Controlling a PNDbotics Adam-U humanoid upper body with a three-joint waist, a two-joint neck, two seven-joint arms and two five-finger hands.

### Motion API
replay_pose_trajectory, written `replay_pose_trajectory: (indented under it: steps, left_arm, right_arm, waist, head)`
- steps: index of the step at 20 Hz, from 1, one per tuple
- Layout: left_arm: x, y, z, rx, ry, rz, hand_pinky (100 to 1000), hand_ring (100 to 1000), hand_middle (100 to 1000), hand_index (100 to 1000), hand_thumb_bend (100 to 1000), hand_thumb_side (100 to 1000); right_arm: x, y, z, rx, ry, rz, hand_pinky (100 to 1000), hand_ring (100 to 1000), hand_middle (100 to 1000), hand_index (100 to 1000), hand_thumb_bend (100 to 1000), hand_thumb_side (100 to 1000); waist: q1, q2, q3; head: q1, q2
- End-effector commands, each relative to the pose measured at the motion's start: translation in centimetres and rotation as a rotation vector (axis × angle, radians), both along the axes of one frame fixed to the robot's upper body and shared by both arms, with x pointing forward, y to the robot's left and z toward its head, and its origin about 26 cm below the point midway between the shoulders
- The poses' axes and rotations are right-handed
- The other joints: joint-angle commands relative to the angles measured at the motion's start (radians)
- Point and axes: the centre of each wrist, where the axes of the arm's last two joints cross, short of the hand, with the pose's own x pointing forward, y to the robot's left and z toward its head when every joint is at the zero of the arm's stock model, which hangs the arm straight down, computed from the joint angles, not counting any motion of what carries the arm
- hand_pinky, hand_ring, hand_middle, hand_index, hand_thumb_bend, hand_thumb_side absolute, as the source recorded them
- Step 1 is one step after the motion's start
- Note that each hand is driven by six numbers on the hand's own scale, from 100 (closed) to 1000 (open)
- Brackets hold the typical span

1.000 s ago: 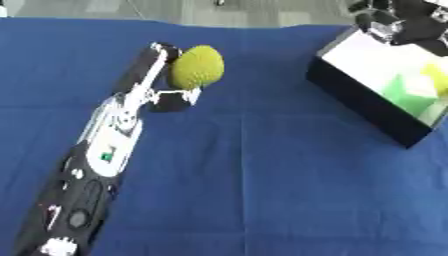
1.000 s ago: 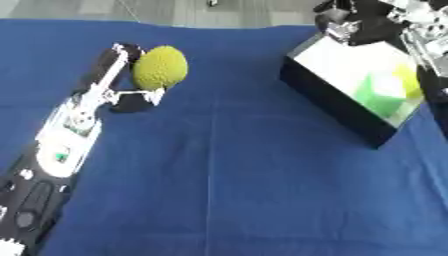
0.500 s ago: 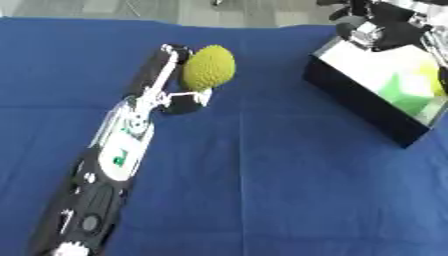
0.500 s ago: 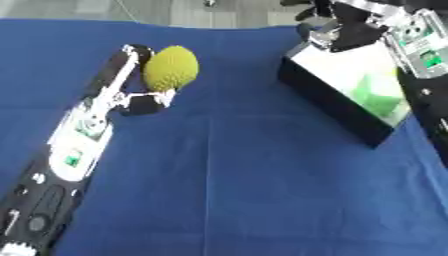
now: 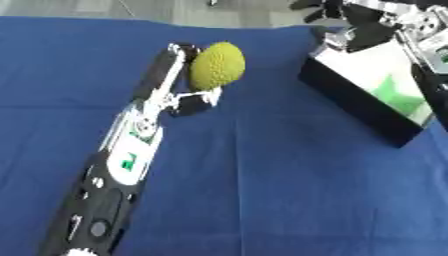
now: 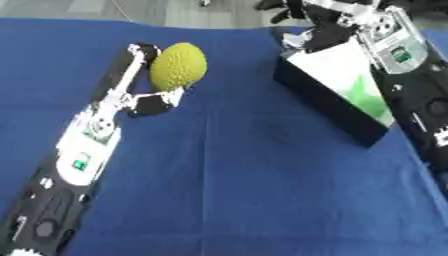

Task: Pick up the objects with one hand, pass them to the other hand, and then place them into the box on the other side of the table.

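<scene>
Counter (image 5: 262,190) under a blue cloth, filling most of the view. Box (image 6: 337,85) toward the far right of it: black outer walls, white inside, something green lying within; no lettering readable on it. Left arm runs long from the near left corner up toward the box's left; a small green mark on its white forearm panel, not legible. Right arm comes in over the box's far right side, a green mark on its panel too. Right hand (image 6: 302,10) above the box's far corner; its fingers are apart. Left hand (image 5: 179,75), well left of the box, fingers and thumb clamped around the yellow-green bumpy ball (image 5: 217,65).
</scene>
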Motion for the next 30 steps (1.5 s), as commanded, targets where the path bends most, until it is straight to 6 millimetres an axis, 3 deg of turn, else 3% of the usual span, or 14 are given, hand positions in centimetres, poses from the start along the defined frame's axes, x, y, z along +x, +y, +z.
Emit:
replay_pose_trajectory:
  steps: [1,5,18,30]
  left_arm:
    - [-0.4,-0.9,1.5,-0.037,-0.039,-0.027,562,548,439,493,100,100]
    - [-0.5,-1.3,1.6,-0.058,-0.035,-0.032,561,547,439,494,100,100]
    - [-0.5,-1.9,1.1,-0.112,-0.005,-0.024,560,544,436,494,100,100]
    - [-0.8,-3.1,1.3,-0.111,-0.005,-0.055,560,544,435,495,100,100]
  right_arm:
    - [-0.2,0.0,1.9,-0.145,-0.092,0.131,887,1000,912,905,100,342]
    - [0.0,0.9,2.3,-0.197,-0.120,0.178,889,1000,913,905,100,349]
    - [0.6,4.7,1.0,-0.281,-0.128,0.278,894,1000,930,918,100,446]
    - [0.6,5.8,0.8,-0.328,-0.178,0.339,895,1000,878,903,149,465]
  waist:
    - [-0.013,-0.015,0.005]
    - [-0.019,-0.008,0.015]
    - [-0.022,-0.006,0.015]
    - [-0.037,0.000,0.018]
  head:
    - [-0.015,-0.009]
    - [-0.037,-0.009]
    - [-0.042,0.009]
    - [-0.048,0.017]
